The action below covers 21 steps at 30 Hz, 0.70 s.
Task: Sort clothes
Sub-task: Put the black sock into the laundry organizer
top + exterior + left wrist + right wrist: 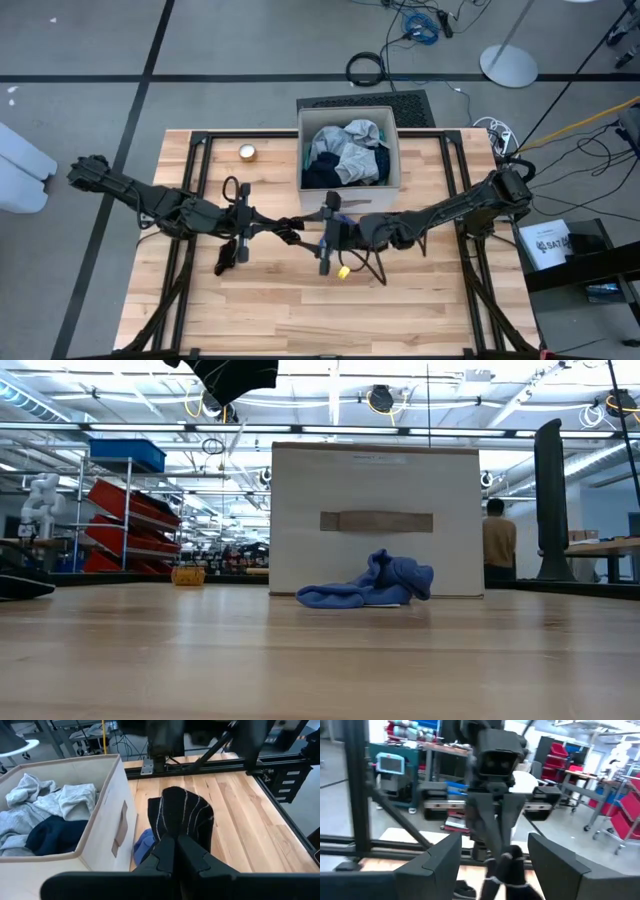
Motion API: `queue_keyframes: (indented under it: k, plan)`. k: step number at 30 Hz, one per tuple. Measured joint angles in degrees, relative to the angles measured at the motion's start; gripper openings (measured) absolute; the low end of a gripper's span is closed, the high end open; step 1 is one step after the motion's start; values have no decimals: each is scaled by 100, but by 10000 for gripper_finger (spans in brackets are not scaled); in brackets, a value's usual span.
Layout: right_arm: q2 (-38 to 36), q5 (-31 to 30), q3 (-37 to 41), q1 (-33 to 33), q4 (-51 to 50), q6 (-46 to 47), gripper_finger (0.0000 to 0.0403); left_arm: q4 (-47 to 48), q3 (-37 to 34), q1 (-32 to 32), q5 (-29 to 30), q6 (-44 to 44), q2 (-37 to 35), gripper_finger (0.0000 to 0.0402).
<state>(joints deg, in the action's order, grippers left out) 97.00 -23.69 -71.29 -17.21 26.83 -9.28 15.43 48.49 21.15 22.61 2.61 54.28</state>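
Observation:
My left gripper [290, 226] is shut on a black sock with thin white stripes [182, 812], held above the middle of the table. My right gripper [328, 232] faces it from the right, open; in the right wrist view its fingers [445, 855] stand on either side of the sock [507, 865] without touching it. A blue sock [370, 585] lies on the table against the beige box's front wall [375, 520]. The box [392, 130] holds grey clothes [352, 150] and a navy piece [325, 175]. My left gripper pinches the black sock between its two fingers at one end [175, 831]. The fingers lie about level and point toward the table's right side. The rest of the sock sticks out past the fingertips and is lifted clear of the table.
A small round gold-coloured object [247, 152] sits at the far left of the table. A dark piece [225, 258] lies below the left arm, and a small yellow thing [343, 271] lies near the right gripper. The near half of the wooden table [300, 320] is bare.

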Motion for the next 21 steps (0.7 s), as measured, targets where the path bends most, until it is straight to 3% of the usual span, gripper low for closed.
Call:
queue_keyframes:
  k: [5,12,21]
  plan:
    - [240,277,-2,191,479,18,215,1,0,0,0,0,-2,10]
    - [509,310,-263,364,394,109,215,12,0,0,0,0,-2,10]
    - [517,520,-319,482,-552,700,215,14,0,-1,0,-2,-2,11]
